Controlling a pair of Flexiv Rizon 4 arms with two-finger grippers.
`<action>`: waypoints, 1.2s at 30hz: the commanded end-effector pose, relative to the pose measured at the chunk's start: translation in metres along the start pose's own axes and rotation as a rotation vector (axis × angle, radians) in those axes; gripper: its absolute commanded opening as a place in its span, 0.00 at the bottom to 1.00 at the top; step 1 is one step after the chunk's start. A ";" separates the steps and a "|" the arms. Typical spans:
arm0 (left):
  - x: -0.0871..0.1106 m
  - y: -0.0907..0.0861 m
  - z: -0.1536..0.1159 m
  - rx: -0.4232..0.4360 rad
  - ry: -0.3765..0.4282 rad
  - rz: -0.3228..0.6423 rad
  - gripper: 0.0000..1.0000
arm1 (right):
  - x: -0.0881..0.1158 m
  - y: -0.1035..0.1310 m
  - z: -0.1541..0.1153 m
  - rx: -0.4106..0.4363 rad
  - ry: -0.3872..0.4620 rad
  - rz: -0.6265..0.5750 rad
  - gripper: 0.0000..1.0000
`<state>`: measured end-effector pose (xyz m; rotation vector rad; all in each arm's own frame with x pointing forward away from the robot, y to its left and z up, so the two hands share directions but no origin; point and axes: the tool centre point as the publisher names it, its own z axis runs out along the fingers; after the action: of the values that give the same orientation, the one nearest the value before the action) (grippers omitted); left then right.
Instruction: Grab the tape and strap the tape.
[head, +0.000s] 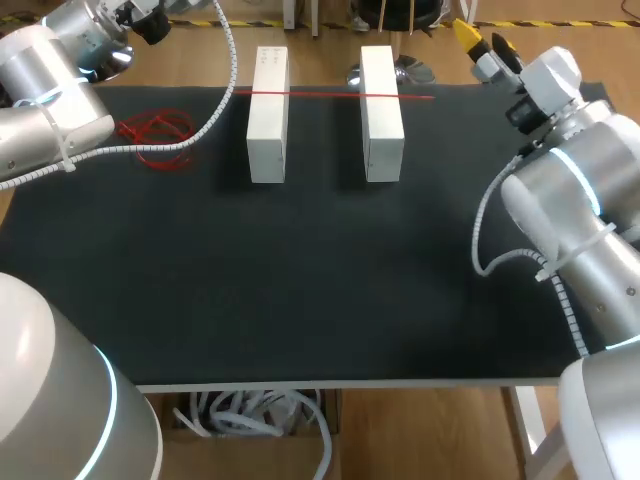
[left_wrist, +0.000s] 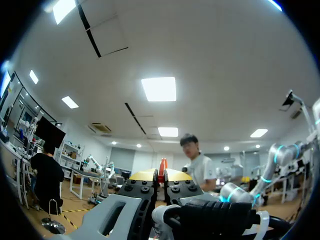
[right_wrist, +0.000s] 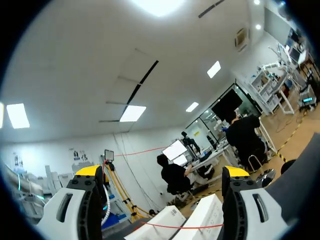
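Note:
Two white blocks (head: 268, 115) (head: 382, 113) stand side by side at the back of the black mat. A thin red tape (head: 330, 95) runs straight across both their tops. A loose heap of red tape (head: 155, 135) lies on the mat left of the blocks. My left gripper (left_wrist: 160, 175) is raised at the far left corner, pointing upward, its yellow tips pressed together with red tape seen between them. My right gripper (head: 485, 42) (right_wrist: 162, 172) hangs open past the back right corner. The blocks (right_wrist: 197, 217) and the stretched tape (right_wrist: 180, 226) show low ahead of it.
The black mat (head: 300, 280) covers the whole table. A white cable (head: 215, 110) from my left arm droops over the mat beside the tape heap. A shiny metal thing (head: 410, 70) sits just behind the right block.

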<state>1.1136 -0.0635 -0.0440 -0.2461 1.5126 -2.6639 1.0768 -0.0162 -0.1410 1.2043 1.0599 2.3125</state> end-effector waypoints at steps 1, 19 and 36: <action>0.001 0.000 0.000 0.001 -0.003 0.001 0.00 | 0.006 -0.002 -0.002 -0.572 -0.118 0.193 1.00; 0.001 0.000 0.000 0.001 -0.003 0.001 0.00 | 0.003 0.021 0.017 -1.219 -0.289 0.658 1.00; 0.001 0.000 0.000 0.001 -0.003 0.001 0.00 | 0.034 0.016 0.036 -1.177 -0.344 0.717 1.00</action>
<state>1.1135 -0.0636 -0.0439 -0.2459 1.5127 -2.6640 1.0914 0.0049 -0.1017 1.5281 0.1343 2.8634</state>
